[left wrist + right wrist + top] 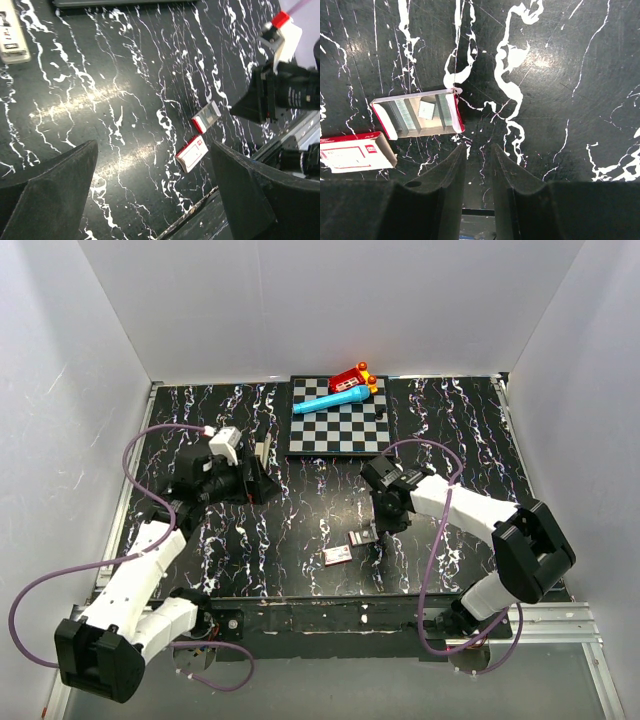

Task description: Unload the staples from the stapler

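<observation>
Left gripper (152,150) gaped wide and empty near the stapler (263,453); right gripper (477,150) hovered, fingers narrowly apart, gripping nothing, just beside the open tray (451,114) containing staples (406,116).

The bench (560,100) is smooth, glossy black with white marble-like veins, catching glare. The staples (406,116) look dull silvery metal, finely ridged, in a red-and-white card tray (451,112). The right claw (479,150) looks matt black plastic.

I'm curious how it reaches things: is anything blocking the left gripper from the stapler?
Nothing visible does. Only bare table lies between the open left gripper and the stapler, which sits off to one side near the view's edge.
</observation>
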`<state>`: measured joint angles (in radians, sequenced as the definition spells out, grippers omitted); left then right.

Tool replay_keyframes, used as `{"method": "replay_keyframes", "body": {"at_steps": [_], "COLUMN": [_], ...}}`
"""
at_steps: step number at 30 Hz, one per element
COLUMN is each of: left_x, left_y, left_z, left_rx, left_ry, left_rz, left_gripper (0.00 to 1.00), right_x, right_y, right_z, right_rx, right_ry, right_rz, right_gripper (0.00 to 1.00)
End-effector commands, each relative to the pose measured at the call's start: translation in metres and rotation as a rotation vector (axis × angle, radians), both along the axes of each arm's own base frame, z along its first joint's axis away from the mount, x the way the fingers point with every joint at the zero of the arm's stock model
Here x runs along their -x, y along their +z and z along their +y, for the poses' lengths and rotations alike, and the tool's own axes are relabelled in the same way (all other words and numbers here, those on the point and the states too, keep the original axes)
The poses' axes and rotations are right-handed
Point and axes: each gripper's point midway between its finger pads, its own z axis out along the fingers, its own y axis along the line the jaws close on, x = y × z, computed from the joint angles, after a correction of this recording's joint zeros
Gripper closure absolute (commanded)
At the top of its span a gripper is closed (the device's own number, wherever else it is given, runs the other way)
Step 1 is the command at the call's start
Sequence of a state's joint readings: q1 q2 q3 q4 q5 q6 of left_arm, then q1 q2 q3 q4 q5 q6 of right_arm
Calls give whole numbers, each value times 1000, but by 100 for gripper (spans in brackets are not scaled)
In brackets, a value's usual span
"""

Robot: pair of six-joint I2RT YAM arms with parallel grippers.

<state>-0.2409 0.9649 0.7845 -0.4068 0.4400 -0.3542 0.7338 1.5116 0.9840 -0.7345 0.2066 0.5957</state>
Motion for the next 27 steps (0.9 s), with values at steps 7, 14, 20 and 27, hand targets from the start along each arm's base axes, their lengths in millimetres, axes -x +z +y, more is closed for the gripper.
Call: {"method": "replay_keyframes", "body": {"at_steps": [7, 14, 20, 27], "left_x": [24, 35, 40, 45], "left_y": [-11, -36, -44, -53], "left_z": [-39, -44, -45, -47], "left_rx": [-134, -144, -138, -128], "left_ry": [-73, -41, -26, -13], "left_rz": [14, 89, 100, 114], "left_gripper": [17, 28, 29, 31], "right_x": [-5, -10, -17, -24], "right_y": [3, -3, -6, -10], "right_z": [13, 18, 23, 23], "right_rx": [-93, -91, -84, -63], "right_ry": [70, 76, 80, 73], "right_rz": [-25, -15, -11, -14], "right_gripper": [67, 68, 68, 69]}}
